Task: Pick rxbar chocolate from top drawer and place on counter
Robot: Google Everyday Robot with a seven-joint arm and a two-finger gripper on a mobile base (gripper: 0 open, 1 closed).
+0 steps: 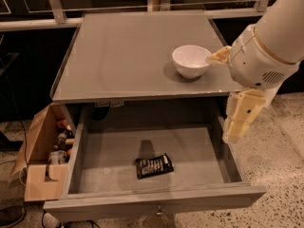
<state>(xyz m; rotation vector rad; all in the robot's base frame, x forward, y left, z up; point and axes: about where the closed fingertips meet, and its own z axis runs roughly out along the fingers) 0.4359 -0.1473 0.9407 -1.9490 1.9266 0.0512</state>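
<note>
The rxbar chocolate (154,166), a small black wrapper with white lettering, lies flat on the floor of the open top drawer (199,151), near its front middle. The grey counter (133,56) sits above the drawer. My gripper (237,122) hangs from the white arm at the right, over the drawer's right wall, well to the right of the bar and above it. It holds nothing that I can see.
A white bowl (191,61) stands on the right part of the counter, close to my arm's wrist. A tan cardboard box (40,156) with bottles stands on the floor left of the drawer. A rail runs along the back.
</note>
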